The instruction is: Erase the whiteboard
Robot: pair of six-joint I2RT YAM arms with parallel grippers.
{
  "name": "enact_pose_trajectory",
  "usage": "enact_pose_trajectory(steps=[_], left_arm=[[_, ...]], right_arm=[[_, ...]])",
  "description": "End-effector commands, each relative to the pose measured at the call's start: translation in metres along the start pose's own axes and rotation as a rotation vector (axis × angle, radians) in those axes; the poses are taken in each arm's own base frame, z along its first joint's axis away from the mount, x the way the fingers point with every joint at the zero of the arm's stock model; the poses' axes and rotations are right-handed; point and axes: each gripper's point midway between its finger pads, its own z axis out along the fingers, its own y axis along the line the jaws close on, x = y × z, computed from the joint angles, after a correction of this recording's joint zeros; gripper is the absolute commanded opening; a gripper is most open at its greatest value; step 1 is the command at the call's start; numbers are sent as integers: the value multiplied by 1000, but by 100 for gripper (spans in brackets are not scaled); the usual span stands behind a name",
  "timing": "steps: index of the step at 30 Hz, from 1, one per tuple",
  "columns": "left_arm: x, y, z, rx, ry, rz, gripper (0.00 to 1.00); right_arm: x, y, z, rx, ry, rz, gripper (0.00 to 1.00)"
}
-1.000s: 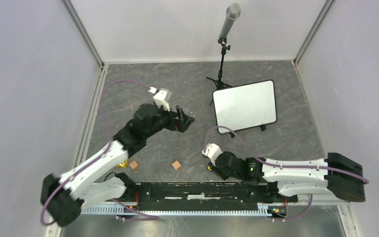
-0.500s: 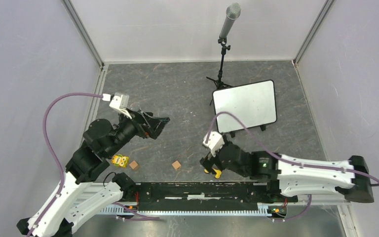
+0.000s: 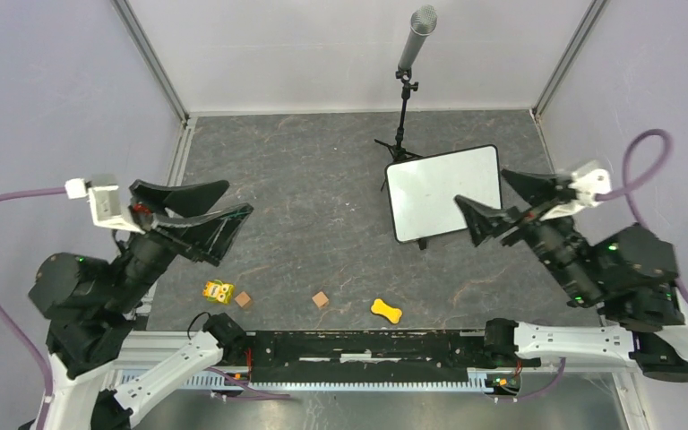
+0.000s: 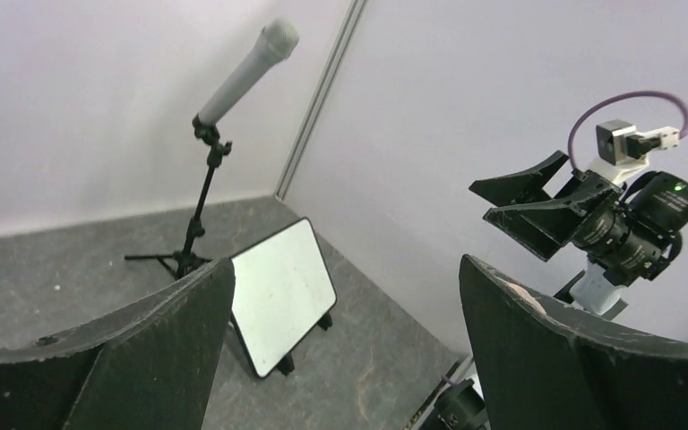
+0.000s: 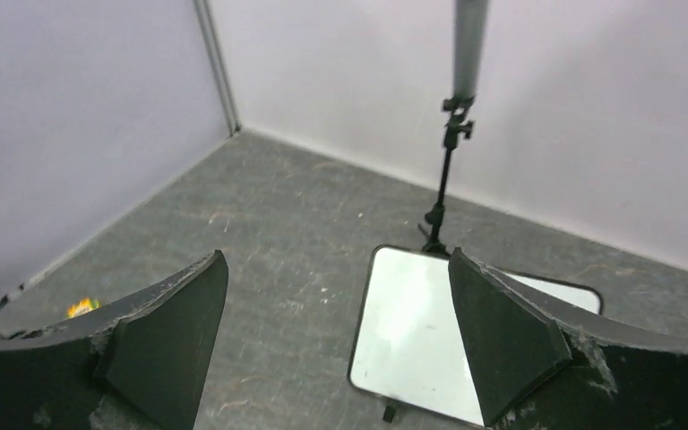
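Whiteboard point(image 3: 445, 193) sits on the dark grey mat point(image 3: 322, 170), propped at a slant on small black feet. Its surface reads white with only faint grey smudges, and it has a thin black rim.

Right gripper point(image 3: 478, 185) is raised in the air, its fingers spread wide and nothing between them. In the top view it overlaps the whiteboard's right edge. The right wrist view shows the board lying well below, not touched.

Left gripper point(image 3: 240, 197) is far to the left of the whiteboard, also lifted off the mat, claw wide and empty. In the left wrist view both its black fingers frame the whiteboard from a distance, with the right arm visible beyond.

Microphone stand point(image 3: 402, 107) has its tripod feet just behind the whiteboard's back-left corner, and the grey mic head point(image 3: 423, 18) is tilted up toward the rear wall.

A yellow bone-shaped piece point(image 3: 386, 310) lies in front of the whiteboard, nearer the arm bases and apart from it. Front-left of the whiteboard is a small brown cube point(image 3: 321, 299). Farther left are a second brown cube point(image 3: 244, 299) and a small yellow-green block point(image 3: 219, 291) just beside it. Whether those two touch cannot be told.
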Motion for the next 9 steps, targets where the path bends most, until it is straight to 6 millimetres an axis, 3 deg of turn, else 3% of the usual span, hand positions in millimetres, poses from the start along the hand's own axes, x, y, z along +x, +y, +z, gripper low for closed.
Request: enact_pose_trajectory(steps=[1,3,7,9], left_arm=[[-34,-9,-15,28,-127,84,100],[-40,-10,-19,31,-152,100,100],[-38,-10,-20,35,-149,103,100],[-34,-11,-20,42,-139,96,100]], right_arm=[[-16,-26,-9,77,-81,-21,98],[-17,-37,-13,124,-109,0,98],[12,-59,-13,287,-102,-23,98],[23,-60,-11,325,-66,-59,98]])
